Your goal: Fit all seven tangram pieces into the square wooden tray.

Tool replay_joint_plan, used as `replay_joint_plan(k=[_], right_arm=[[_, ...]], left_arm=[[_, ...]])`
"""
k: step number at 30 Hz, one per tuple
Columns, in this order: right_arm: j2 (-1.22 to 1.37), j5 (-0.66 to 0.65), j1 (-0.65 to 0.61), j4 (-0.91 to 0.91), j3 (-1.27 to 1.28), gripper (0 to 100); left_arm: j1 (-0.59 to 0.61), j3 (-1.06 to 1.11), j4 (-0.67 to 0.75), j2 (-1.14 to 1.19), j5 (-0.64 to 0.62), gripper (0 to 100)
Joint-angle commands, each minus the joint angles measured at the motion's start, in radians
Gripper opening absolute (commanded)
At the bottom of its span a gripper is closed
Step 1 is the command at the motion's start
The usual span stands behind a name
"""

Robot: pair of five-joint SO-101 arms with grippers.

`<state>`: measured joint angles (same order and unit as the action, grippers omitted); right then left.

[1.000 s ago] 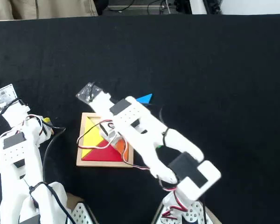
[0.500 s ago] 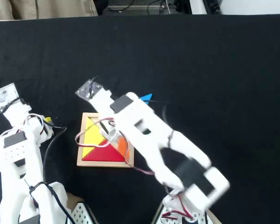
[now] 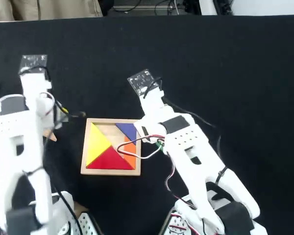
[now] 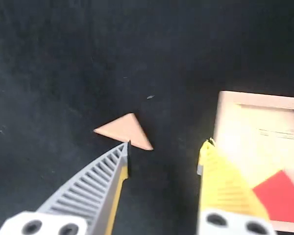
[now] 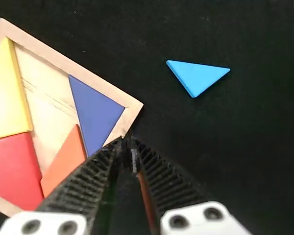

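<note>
The square wooden tray (image 3: 111, 171) lies near the table's front, between the two arms. It holds a yellow triangle (image 3: 97, 143), a red triangle (image 3: 110, 159), an orange piece (image 3: 130, 148) and a dark blue piece (image 3: 128, 130); bare wood shows between them. My right gripper (image 5: 128, 147) is shut and empty, with its tips just outside the tray's corner (image 5: 132, 110). A light blue triangle (image 5: 198, 76) lies on the cloth beyond that corner. My left gripper (image 4: 166, 147) is open. Its fingertips are well above the cloth, near a peach triangle (image 4: 125, 129), left of the tray (image 4: 225, 98).
A black cloth covers the table. The right arm (image 3: 186, 142) stands along the tray's right side, and its loose wires (image 3: 137, 154) hang over the tray's right part. The left arm (image 3: 19, 122) stands left of the tray.
The right arm has swung off the tray to its right side, uncovering a dark blue piece in the tray. The left arm has risen and stretched farther back.
</note>
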<state>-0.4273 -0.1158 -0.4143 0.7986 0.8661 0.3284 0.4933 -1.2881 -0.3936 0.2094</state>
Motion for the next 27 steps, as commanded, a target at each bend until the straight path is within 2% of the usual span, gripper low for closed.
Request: replay_joint_plan(k=[1, 4, 6, 12, 14, 19, 23, 27], right_arm=[[-0.045, 0.011, 0.018, -0.020, -0.004, 1.4], [-0.047, 0.011, 0.018, -0.031, 0.007, 1.3], [-0.047, 0.011, 0.018, -0.060, 0.019, 1.5], [-0.047, 0.009, 0.017, -0.089, 0.044, 1.5], [-0.047, 0.008, 0.017, -0.089, 0.044, 1.5], [-0.045, 0.006, 0.015, -0.089, 0.044, 1.5], [-0.045, 0.005, 0.014, -0.089, 0.044, 1.5], [-0.045, 0.005, 0.014, -0.089, 0.045, 1.5]], left_arm=[[0.153, -0.088, -0.009, 0.170, 0.112, 24], [0.252, -0.090, -0.014, 0.235, 0.189, 24], [0.291, -0.090, 0.032, 0.236, 0.215, 24], [0.222, -0.090, 0.002, 0.249, 0.417, 24], [0.213, -0.096, 0.023, 0.265, 0.427, 24], [0.240, -0.093, 0.216, 0.393, 0.423, 24], [0.249, -0.140, 0.230, 0.603, 0.425, 24], [0.302, -0.292, 0.224, 0.813, 0.427, 24]])
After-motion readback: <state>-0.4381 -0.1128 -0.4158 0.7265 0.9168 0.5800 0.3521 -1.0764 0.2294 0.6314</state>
